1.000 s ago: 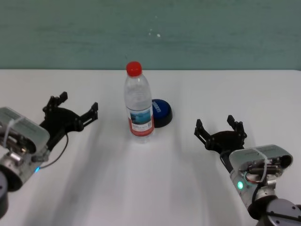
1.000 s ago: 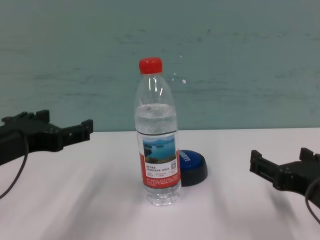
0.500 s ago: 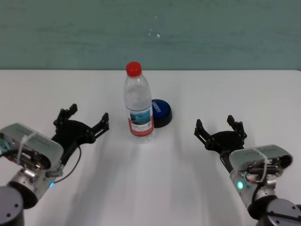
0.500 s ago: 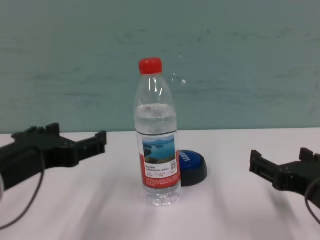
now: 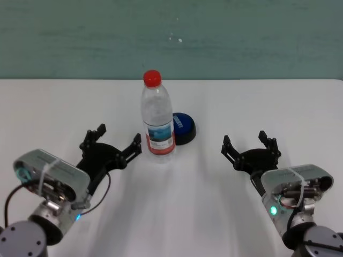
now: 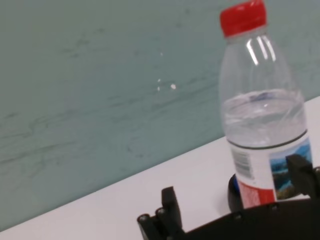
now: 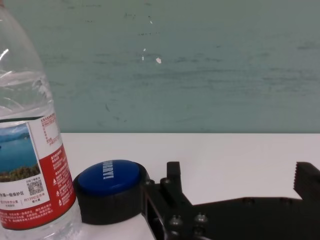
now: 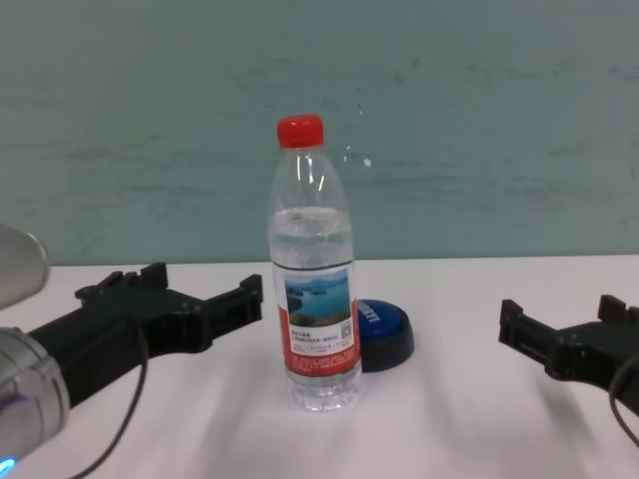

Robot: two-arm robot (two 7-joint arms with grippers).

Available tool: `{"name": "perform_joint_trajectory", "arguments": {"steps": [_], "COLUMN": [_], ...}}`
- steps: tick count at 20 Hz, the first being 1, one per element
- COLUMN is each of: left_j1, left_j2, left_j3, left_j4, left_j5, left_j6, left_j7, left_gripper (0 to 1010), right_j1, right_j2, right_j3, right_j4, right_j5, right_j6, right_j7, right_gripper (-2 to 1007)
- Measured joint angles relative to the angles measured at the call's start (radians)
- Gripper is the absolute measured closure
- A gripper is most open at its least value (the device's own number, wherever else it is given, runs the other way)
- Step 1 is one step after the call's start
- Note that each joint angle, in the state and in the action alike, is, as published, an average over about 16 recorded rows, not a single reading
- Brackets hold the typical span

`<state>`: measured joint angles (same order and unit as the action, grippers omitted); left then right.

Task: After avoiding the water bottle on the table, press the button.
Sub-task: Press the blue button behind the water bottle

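Left gripper point(image 5: 117, 144): fingers spread wide, holding nothing, low over the table point(image 5: 177, 203), its nearer fingertip just beside the bottle point(image 5: 158, 120) without visible contact. Probably aimed this way to reach the button point(image 5: 184, 127), which is tucked behind and to the right of the bottle, close to its base; contact unclear. From this side the bottle stands between gripper and button, so the line in looks blocked. The upright bottle is tall and narrow; a nudge near label height could tip it.

Right gripper point(image 5: 251, 151): also open, empty, parked well to the right. Its wrist view shows the button unobstructed.
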<state>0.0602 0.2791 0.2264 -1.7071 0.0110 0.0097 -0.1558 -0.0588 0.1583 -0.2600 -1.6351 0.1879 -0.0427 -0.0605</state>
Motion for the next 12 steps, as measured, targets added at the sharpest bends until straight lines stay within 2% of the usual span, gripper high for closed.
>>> {"name": "perform_joint_trajectory", "arguments": {"steps": [4,12], "left_j1": [0.029,0.113], "left_j2": [-0.032,-0.086], "left_j3": [0.004,-0.003], "left_j4": [-0.019,-0.083], "left_j5": [0.024,0.081], "left_j6": [-0.009,-0.021], "left_j7": [0.02,0.076], "left_gripper": [10,10], "right_j1": [0.0,0.0], "right_j2": [0.0,0.0], "right_j3": [0.0,0.0], "right_j4": [0.0,0.0], "right_j5": [0.0,0.0], "right_j6": [0.0,0.0], "right_j7": [0.0,0.0], "right_gripper": [1,1]}}
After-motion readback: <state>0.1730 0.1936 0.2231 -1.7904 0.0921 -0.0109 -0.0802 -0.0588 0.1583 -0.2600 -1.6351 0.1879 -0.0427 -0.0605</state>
